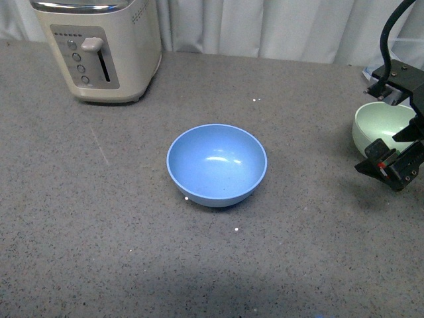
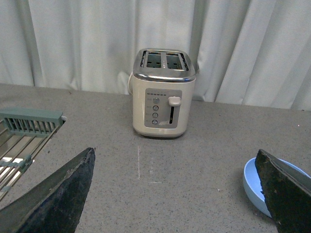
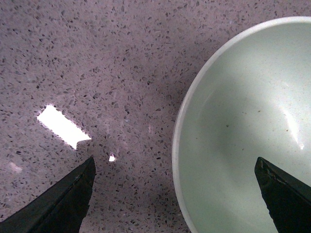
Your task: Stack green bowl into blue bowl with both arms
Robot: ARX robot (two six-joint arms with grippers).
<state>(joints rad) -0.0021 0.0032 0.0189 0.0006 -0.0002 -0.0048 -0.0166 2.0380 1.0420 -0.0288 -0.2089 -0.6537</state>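
The blue bowl (image 1: 216, 164) sits upright and empty in the middle of the grey table; its edge also shows in the left wrist view (image 2: 251, 182). The green bowl (image 1: 377, 126) stands at the far right, empty. My right gripper (image 1: 392, 164) hovers over its near rim, open. In the right wrist view the right gripper (image 3: 175, 162) straddles the rim of the green bowl (image 3: 243, 131), one finger over the table and one over the bowl's inside. My left gripper (image 2: 175, 150) is open and empty, low over the table to the left of the blue bowl; it is out of the front view.
A cream toaster (image 1: 99, 46) stands at the back left, also in the left wrist view (image 2: 163, 97). A dish rack (image 2: 24, 131) lies at the far left. A white curtain (image 1: 278, 26) hangs behind the table. A black cable (image 1: 391, 30) loops above the right arm.
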